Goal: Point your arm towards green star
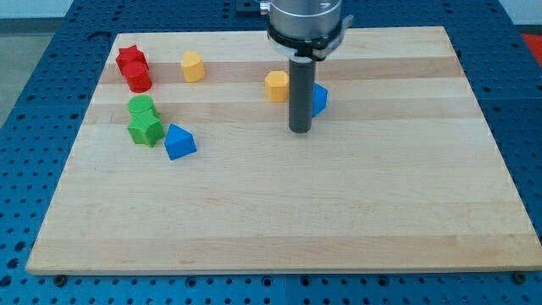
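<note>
The green star (pixel 146 130) lies at the board's left, just below a green block (pixel 141 108) and left of a blue triangular block (pixel 179 141). My tip (pixel 300 130) stands near the board's upper middle, far to the right of the green star. A yellow block (pixel 277 85) sits just up-left of the rod and a blue block (pixel 318 99) is partly hidden behind the rod on its right.
A red star (pixel 130 59) and a red cylinder (pixel 138 77) sit at the upper left. A second yellow block (pixel 193 66) lies right of them. The wooden board (pixel 279 220) rests on a blue perforated table.
</note>
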